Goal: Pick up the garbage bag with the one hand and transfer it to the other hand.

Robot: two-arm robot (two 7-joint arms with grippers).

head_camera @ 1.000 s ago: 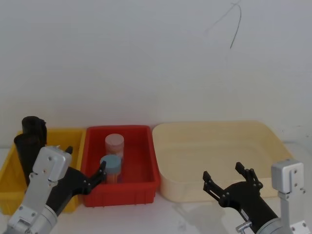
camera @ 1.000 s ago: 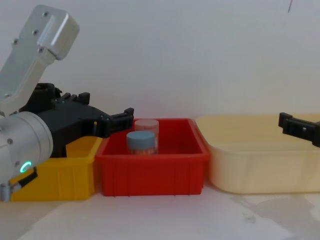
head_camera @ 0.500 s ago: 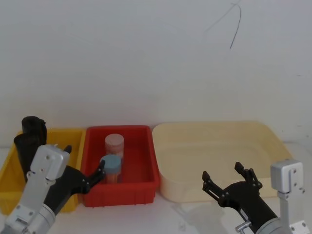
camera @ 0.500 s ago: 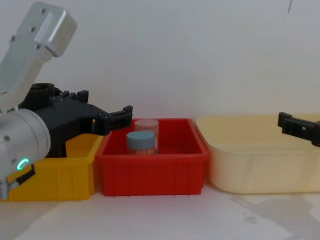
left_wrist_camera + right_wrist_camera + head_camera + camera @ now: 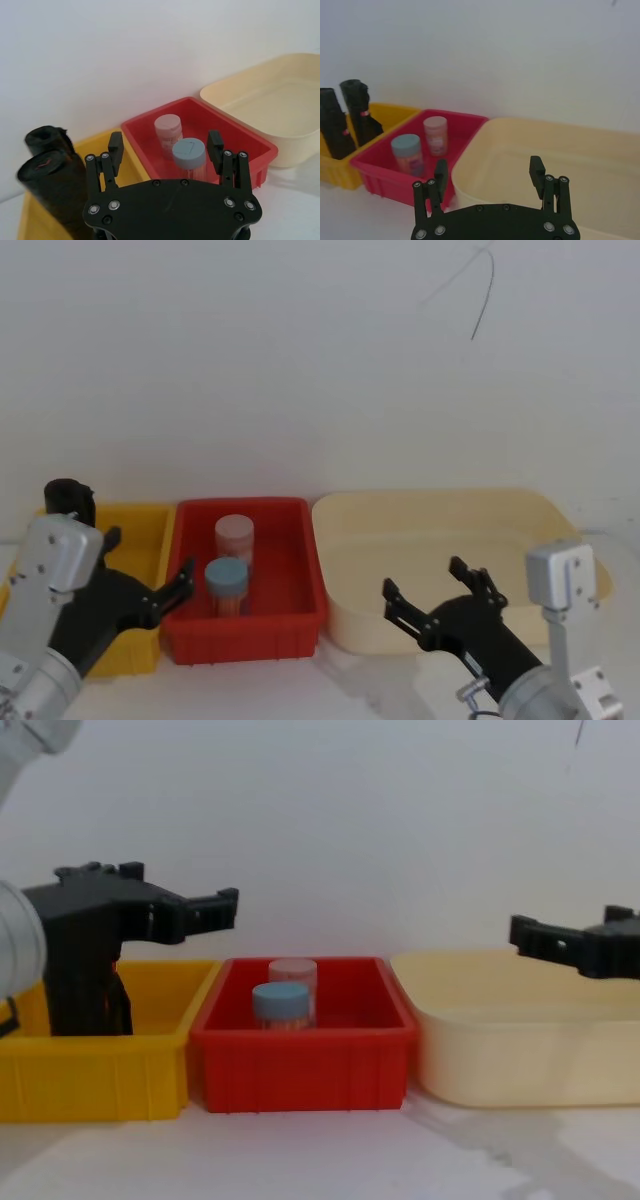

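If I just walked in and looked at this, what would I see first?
Probably the bright red bin in the middle, with a blue-lidded jar and a pink jar standing in it. To its left, two black rolls stand in a yellow bin; to its right sits a big cream tub. The left gripper hovers open near the yellow bin, the right gripper open before the tub.

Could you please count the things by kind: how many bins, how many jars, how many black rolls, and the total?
Bins: 3 - yellow bin, red bin, cream bin
Jars: 2 - pink-lidded jar, blue-lidded jar
Black rolls: 2, in the yellow bin
Total: 7
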